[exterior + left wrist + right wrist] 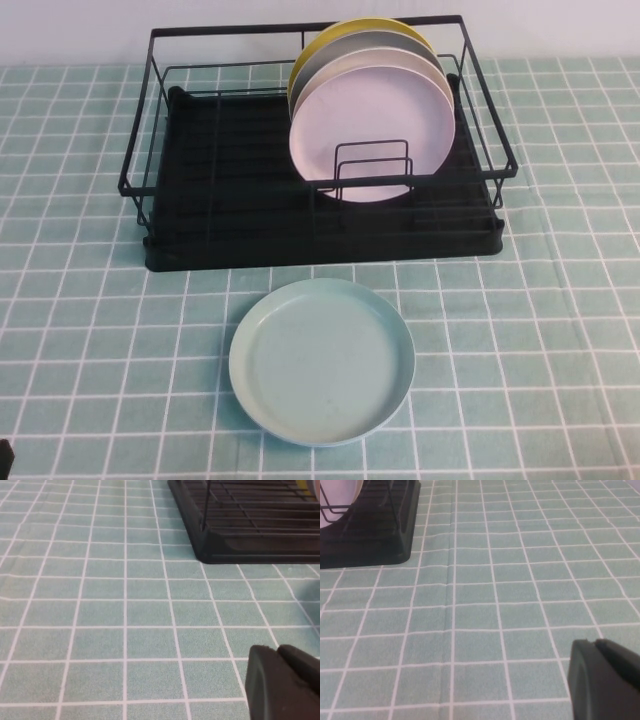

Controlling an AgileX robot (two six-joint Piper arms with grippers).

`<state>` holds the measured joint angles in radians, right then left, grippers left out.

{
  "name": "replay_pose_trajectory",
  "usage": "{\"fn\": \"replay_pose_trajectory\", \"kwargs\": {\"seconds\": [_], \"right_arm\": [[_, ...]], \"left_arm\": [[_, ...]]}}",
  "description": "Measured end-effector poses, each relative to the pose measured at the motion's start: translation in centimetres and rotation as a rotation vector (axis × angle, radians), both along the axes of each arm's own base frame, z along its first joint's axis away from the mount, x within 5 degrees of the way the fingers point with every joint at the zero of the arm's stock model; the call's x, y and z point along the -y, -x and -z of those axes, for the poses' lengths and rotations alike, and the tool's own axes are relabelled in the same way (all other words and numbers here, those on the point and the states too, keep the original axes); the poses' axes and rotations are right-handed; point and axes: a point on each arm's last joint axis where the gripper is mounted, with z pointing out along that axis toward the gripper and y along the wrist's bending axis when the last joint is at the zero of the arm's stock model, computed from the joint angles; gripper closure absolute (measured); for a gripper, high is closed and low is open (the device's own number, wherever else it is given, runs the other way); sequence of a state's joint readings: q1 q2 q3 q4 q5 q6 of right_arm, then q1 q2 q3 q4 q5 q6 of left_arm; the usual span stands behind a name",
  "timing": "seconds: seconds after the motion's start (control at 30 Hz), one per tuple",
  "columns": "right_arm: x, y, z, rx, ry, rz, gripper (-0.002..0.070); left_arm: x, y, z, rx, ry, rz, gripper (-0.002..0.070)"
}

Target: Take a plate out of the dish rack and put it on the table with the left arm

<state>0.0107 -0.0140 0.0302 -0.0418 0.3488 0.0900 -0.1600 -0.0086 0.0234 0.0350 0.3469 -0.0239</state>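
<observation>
**Plate down, both arms drawn back**

The plate [322, 362] lay flat on the table [540, 330], at six o'clock from the dish rack [320, 235] and apart from it, apparently set down. Pink, grey and yellow plates stood in the rack. The left gripper [280, 685] and right gripper [602, 677] hung low over bare cloth; their jaws I cannot tell.

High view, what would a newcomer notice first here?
A mint-green plate lies flat on the checked table, just in front of the black dish rack. A pink plate stands foremost of those upright inside. The left gripper and right gripper hang low over bare cloth.
</observation>
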Motion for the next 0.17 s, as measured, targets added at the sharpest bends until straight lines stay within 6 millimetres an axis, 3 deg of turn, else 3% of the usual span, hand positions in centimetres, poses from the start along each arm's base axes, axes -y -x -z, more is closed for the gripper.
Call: {"fn": "replay_pose_trajectory", "kwargs": {"seconds": [0.17], "right_arm": [[0.00,0.00,0.00,0.000,0.000,0.000,0.0694]], "left_arm": [[0.00,0.00,0.00,0.000,-0.002,0.001,0.0678]]}}
